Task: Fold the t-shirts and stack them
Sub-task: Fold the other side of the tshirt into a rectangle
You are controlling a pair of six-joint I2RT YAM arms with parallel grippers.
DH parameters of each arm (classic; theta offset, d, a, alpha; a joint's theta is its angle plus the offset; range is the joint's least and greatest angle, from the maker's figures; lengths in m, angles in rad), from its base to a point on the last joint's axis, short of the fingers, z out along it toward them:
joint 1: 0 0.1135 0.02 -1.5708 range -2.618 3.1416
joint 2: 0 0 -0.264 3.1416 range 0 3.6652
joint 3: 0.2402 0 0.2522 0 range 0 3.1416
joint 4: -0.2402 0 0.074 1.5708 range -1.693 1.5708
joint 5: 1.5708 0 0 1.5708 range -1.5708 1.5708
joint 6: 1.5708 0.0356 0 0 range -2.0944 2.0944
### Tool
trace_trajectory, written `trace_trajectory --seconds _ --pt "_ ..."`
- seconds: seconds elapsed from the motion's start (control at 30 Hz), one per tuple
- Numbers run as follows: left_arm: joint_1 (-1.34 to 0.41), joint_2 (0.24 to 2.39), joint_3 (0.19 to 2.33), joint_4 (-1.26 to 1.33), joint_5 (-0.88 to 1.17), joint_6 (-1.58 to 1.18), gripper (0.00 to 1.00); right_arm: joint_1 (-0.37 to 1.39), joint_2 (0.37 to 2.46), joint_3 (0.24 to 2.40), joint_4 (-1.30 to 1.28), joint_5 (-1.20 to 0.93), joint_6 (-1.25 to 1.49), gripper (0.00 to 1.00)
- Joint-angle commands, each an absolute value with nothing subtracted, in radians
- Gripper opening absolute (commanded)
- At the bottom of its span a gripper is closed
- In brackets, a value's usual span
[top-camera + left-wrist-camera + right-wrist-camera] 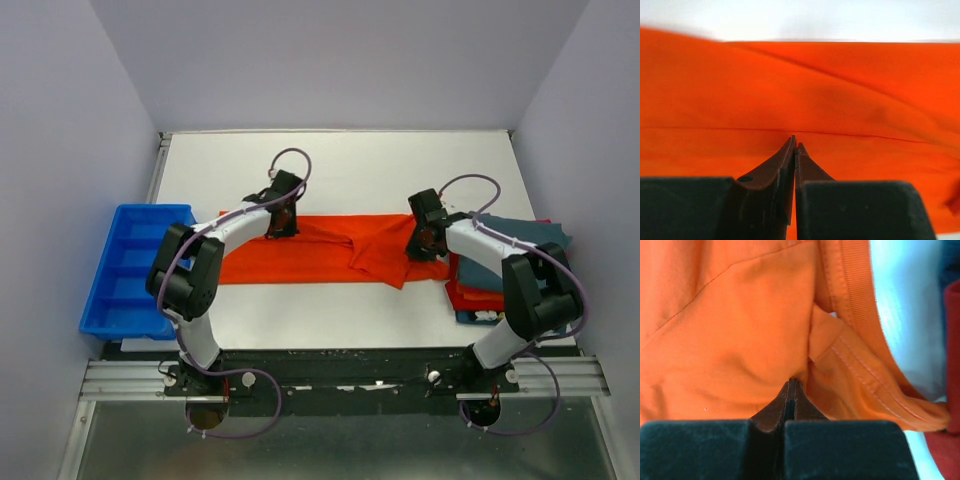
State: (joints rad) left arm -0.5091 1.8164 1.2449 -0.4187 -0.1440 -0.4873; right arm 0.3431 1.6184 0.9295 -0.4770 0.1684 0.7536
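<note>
The bright orange-red t-shirt (320, 255) lies across the middle of the table as a long strip, bunched toward its right end. My left gripper (282, 222) is at the strip's far edge left of centre. In the left wrist view its jaws (796, 142) are shut with the tips against a fold line in the cloth (840, 90). My right gripper (420, 240) is at the shirt's right end. Its jaws (792, 382) are shut where the cloth (740, 330) puckers, beside the ribbed collar (855, 290). A dark teal shirt (520, 235) lies on red (475, 295) and blue (470, 317) shirts at the right.
A rigid blue plastic bin (130, 265) with dividers sits off the table's left edge. The pile of shirts is close by the right arm, and the red one shows at the right edge of the right wrist view (952, 340). Grey walls enclose the table on three sides.
</note>
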Motion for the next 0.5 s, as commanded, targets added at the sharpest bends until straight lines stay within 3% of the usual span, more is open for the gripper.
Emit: trace_trajectory --seconds 0.0,0.2,0.43,0.47 --pt "-0.428 1.689 1.129 -0.348 -0.230 -0.552 0.16 0.334 1.537 0.925 -0.537 0.287 0.788 0.01" --pt "-0.359 1.632 1.065 -0.351 -0.317 -0.566 0.11 0.334 1.442 0.896 -0.497 0.298 0.756 0.01" --pt "-0.264 1.634 1.054 -0.336 -0.318 -0.578 0.05 0.336 1.514 0.928 -0.459 0.201 0.756 0.01" --pt "-0.261 1.649 1.072 -0.342 -0.311 -0.578 0.00 0.336 1.522 0.930 -0.451 0.193 0.764 0.01"
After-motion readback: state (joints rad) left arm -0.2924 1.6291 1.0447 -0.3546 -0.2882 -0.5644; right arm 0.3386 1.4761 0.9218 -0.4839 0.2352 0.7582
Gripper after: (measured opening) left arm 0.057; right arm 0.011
